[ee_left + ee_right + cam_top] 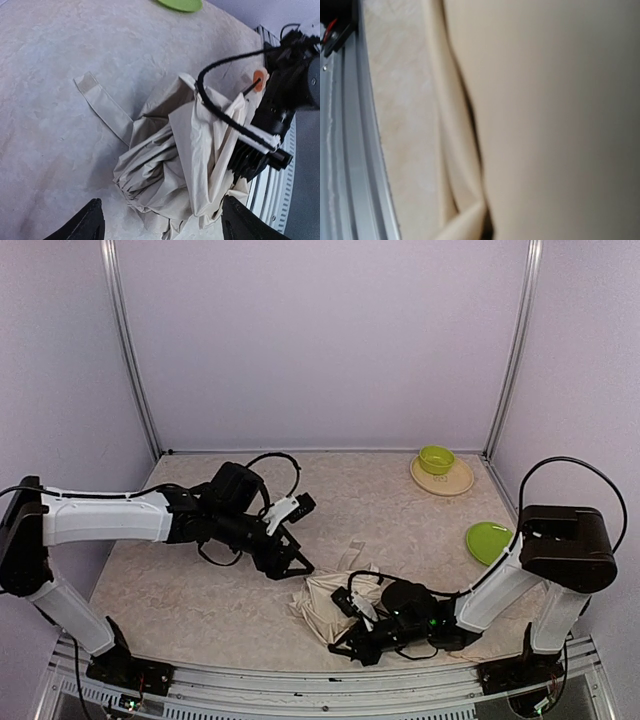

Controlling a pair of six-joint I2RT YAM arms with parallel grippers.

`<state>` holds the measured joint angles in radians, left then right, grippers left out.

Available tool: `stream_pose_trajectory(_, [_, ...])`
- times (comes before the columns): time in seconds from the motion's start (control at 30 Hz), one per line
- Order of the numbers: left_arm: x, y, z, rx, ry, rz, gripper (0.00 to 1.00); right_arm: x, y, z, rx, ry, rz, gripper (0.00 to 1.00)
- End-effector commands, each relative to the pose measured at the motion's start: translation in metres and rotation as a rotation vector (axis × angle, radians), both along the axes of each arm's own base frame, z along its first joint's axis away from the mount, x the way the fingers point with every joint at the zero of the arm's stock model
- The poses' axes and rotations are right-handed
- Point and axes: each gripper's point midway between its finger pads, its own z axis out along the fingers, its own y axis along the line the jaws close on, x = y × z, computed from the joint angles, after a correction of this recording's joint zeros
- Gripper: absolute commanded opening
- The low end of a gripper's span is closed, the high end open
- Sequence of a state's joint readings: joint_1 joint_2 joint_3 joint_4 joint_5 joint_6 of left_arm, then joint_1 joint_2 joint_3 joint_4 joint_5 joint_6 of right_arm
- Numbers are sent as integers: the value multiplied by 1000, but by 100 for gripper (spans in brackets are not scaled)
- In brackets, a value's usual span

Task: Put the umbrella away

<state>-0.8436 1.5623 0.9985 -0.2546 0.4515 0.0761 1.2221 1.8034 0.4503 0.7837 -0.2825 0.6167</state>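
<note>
The umbrella (322,602) lies as a crumpled cream bundle near the table's front edge. Its flat closing strap (102,100) trails away across the tabletop. My left gripper (298,562) hovers just above and to the left of the bundle, open, and nothing is between its fingers (92,222). In the left wrist view the umbrella (170,160) sits straight under that left gripper (161,212). My right gripper (358,628) lies low at the bundle's near right side, shut in the folds. In the right wrist view cream fabric (545,110) hides its fingers.
A small green bowl (436,458) stands on a beige plate (455,483) at the back right. A green dish (487,540) lies by the right arm. The aluminium rail (300,680) runs along the front edge, close to the bundle. A black cable (215,100) arcs over the fabric.
</note>
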Motion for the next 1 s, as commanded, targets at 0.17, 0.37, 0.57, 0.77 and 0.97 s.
stream_pose_trajectory(0.17, [-2,17,-21,-167,268,339,94,-20,-33,-57,-301,54,90,0])
stream_pose_trajectory(0.37, [-22,-14,5,-194,-55,154,99,-17,-21,-47,-252,35,131,0])
stream_pose_trajectory(0.57, [-3,-23,-6,-5,-118,151,99,-19,-18,-46,-211,57,152,0])
stream_pose_trajectory(0.77, [-21,-12,62,-1,-516,23,99,-14,-15,-32,-125,70,144,0])
stream_pose_trajectory(0.97, [-48,8,19,103,-614,-236,99,-12,-14,-27,-94,75,144,0])
